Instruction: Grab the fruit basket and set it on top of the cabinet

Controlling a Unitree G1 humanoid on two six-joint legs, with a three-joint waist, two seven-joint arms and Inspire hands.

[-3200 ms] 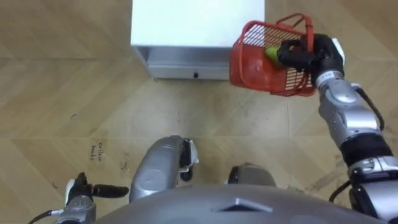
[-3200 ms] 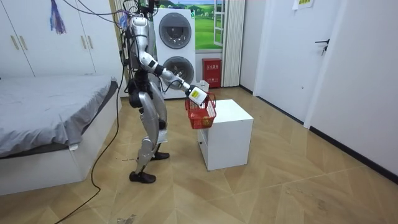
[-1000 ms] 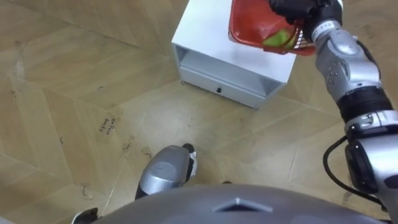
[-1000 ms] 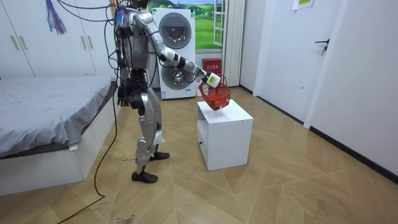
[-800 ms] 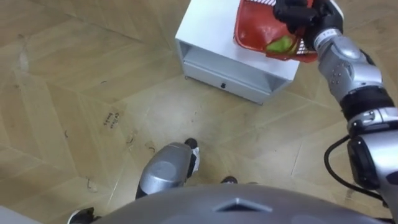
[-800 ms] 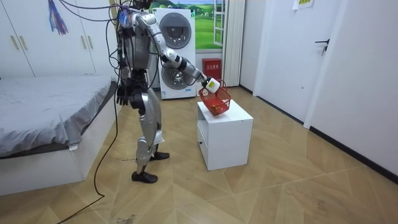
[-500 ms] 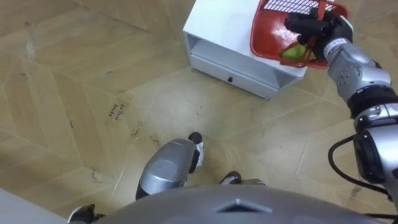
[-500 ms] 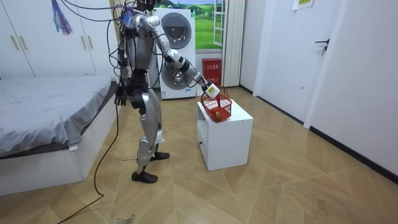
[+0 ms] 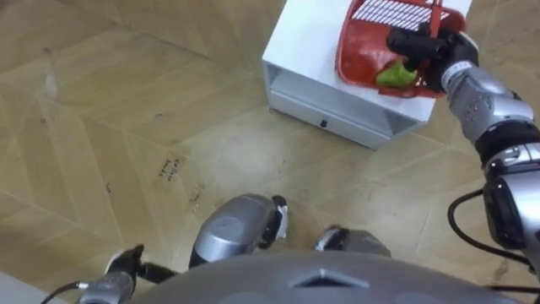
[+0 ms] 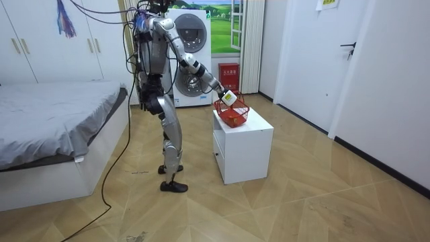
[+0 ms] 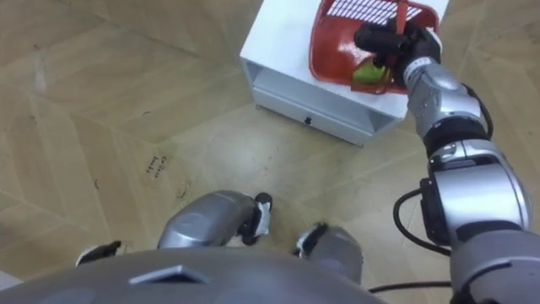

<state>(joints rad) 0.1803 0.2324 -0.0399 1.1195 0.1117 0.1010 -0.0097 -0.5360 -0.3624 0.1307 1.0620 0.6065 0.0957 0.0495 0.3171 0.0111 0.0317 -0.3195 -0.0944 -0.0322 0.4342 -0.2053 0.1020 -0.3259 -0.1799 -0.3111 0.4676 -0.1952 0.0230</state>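
- The left hand (image 9: 118, 277) hangs low by the robot's hip, idle; whether it is open I cannot tell.
- The right hand (image 9: 426, 46) is stretched forward with its fingers curled tight round the handle (image 9: 435, 15) of the fruit basket (image 9: 364, 51).
- The basket hangs just below that hand, tipped, with a green fruit (image 9: 395, 76) lying under the fingers.
- Judged by its thin plastic mesh, the basket should be light and a little springy. It will likely swing from the handle, and the fruit may roll, so the middle of the handle is the place to hold.
- Under the hand lies the white tabletop (image 9: 308, 46); whether the basket's base touches it I cannot tell.
- Beyond the hand in the room view stands a washing machine (image 10: 191, 40).
- About three seconds ago the basket hung off the tabletop's near edge, lower down; now it is over the top, and the robot has taken a step.
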